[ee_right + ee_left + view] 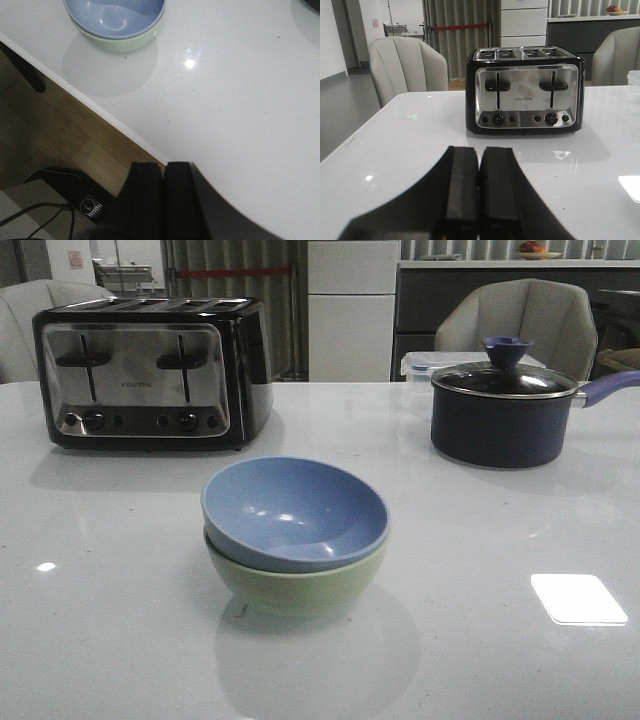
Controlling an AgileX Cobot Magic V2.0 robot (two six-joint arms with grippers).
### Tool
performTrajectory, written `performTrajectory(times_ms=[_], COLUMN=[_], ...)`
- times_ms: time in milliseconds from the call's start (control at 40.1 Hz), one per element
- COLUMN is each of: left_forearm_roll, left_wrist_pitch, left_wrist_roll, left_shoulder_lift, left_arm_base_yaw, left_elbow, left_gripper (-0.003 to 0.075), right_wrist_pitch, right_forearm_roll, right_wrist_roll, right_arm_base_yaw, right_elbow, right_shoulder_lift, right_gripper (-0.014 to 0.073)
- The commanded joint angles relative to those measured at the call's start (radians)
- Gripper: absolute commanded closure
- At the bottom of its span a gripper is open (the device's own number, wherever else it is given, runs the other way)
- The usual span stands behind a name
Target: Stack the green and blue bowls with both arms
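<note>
L gripper (479, 192) is seen only in the left wrist view: fingers pressed together w/ just a thin seam between, nothing held. It is held well above the white table (410, 150), fingers aimed roughly level toward the toaster (524, 90), which stands well apart from it. R gripper (163, 197) is seen only in the right wrist view: fingers likewise closed flat against each other, empty. It is angled down, hanging over the table edge, w/ wood floor and dark cables visible below. Neither arm is seen in the front view.

Blue bowl (295, 512) is nested inside green bowl (297, 585), near the table's middle toward the front edge, in front of the toaster and the navy lidded pot (500, 410), well apart from both. Bowls are round, so no long axis; both openings face up. The blue one is seated slightly tilted, its rim riding higher on the left than on the right. Only the lower wall and a sliver of rim of the green one is shown.

Looks: both matte, like size; blue is dusty light blue w/ small glare spots inside, green is pale sage. In the right wrist view the stack (116, 22) is partly cut off by the frame, well apart from the R fingers.
</note>
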Motion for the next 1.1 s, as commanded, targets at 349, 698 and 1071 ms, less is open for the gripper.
performTrajectory(times_ms=[349, 698, 1071], left_forearm_roll=[-0.008, -0.008, -0.008], left_wrist_pitch=[-0.089, -0.089, -0.089], left_wrist_roll=[-0.009, -0.009, -0.009], left_shoulder_lift=[-0.02, -0.02, -0.02], left_arm_base_yaw=[0.002, 0.002, 0.002], left_elbow=[0.012, 0.012, 0.012], left_gripper=[0.0622, 0.0622, 0.0622], right_wrist_pitch=[-0.06, -0.427, -0.864], right_forearm_roll=[-0.006, -0.026, -0.024], right_wrist_roll=[0.002, -0.001, -0.001], right_arm_base_yaw=[-0.004, -0.305, -0.474], right_elbow=[-0.027, 0.186, 0.555], right_shoulder_lift=[0.001, -0.22, -0.537], right_gripper=[0.0571, 0.0571, 0.0571])
